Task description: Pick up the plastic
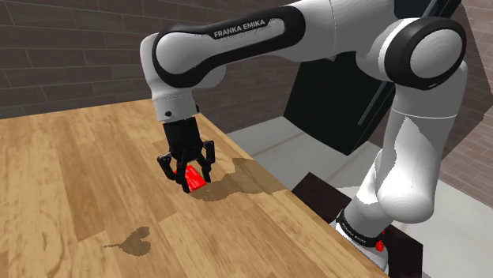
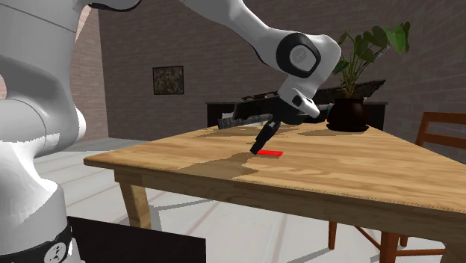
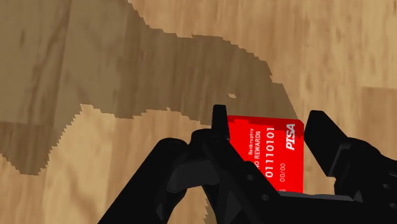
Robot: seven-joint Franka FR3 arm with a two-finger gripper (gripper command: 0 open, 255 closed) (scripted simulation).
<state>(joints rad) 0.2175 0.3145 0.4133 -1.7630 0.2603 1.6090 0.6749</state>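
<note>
A red plastic card [image 3: 270,149] with white print lies flat on the wooden table [image 1: 71,174], at the edge of my arm's shadow [image 3: 178,70]. My black gripper [image 3: 267,124] is down at the table, its fingers standing either side of the card. One fingertip [image 3: 220,119] is against the card's edge, and a thin strip of table shows between the card and the other fingertip [image 3: 320,127]. In the shoulder view the gripper [image 1: 188,167] straddles the card [image 1: 194,178]. The second exterior view shows the card [image 2: 270,152] flat on the table under the gripper [image 2: 261,146].
The table's edge [image 1: 316,217] runs close to the card on the shoulder view's right. A small dark shadow falls on the wood nearer the front. A potted plant [image 2: 357,75] stands on the table in front of a dark sideboard, and a chair [image 2: 437,131] is at the far side.
</note>
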